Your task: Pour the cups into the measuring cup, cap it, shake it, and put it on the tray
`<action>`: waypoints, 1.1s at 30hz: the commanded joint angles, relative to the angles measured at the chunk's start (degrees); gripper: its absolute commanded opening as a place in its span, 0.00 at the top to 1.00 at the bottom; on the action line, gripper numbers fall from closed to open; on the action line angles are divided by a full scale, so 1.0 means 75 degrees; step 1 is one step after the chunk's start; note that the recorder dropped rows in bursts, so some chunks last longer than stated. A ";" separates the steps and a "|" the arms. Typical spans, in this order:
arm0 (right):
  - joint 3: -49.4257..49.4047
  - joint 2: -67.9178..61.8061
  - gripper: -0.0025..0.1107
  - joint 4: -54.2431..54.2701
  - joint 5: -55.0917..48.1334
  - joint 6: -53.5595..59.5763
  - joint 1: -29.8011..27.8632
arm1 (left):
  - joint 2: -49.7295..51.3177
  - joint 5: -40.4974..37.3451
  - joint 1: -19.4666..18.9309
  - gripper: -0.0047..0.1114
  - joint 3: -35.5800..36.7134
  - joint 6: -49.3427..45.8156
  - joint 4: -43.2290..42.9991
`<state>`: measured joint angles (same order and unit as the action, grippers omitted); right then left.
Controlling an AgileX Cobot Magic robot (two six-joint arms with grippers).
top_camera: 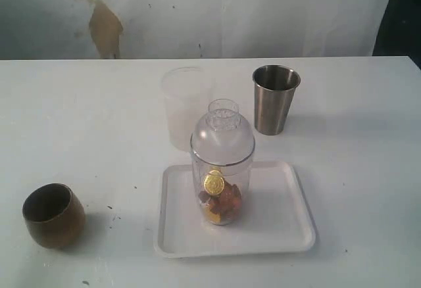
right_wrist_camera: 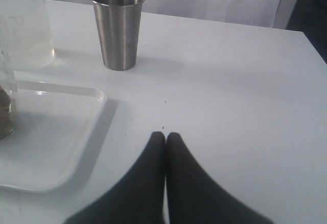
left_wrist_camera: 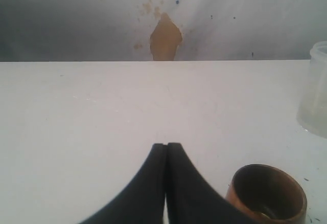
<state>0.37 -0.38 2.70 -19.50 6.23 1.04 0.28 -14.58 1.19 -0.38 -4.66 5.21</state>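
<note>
I have the measuring cup (top_camera: 222,169) standing upright on the tray (top_camera: 283,225), near its middle, with the cap (top_camera: 222,127) seated on top, so I judge the job as good as finished. Through the clear wall I see brown chunks (top_camera: 228,202) and a gold disc (top_camera: 213,183) piled at the bottom; the upper part is empty. The wooden cup (top_camera: 52,214) sits upright on the table (top_camera: 368,169) at front left and looks empty. The steel cup (top_camera: 275,100) stands behind the tray to the right, its inside too dark to read. A frosted cup (top_camera: 179,107) stands just behind the measuring cup. My left gripper (left_wrist_camera: 166,146) and right gripper (right_wrist_camera: 165,134) are both clenched on nothing, clear of every cup, which suits a finished run
</note>
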 commanded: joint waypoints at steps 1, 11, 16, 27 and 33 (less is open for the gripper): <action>-0.0050 0.0051 0.98 0.0029 -0.0014 0.0063 -0.0046 | -0.0037 0.0045 0.0026 0.96 0.0051 -0.0014 -0.0046; -0.0050 0.0051 0.98 0.0029 -0.0014 0.0063 -0.0046 | -0.0037 0.0045 0.0168 0.96 0.0051 -0.0014 -0.0046; -0.0050 0.0051 0.98 0.0029 -0.0014 0.0063 -0.0046 | -0.0037 0.0045 0.0168 0.96 0.0051 -0.0014 -0.0046; -0.0050 0.0051 0.98 0.0029 -0.0014 0.0063 -0.0046 | -0.0037 0.0045 0.0168 0.96 0.0051 -0.0014 -0.0046; -0.0050 0.0051 0.98 0.0029 -0.0014 0.0063 -0.0046 | -0.0037 0.0045 0.0168 0.96 0.0051 -0.0014 -0.0046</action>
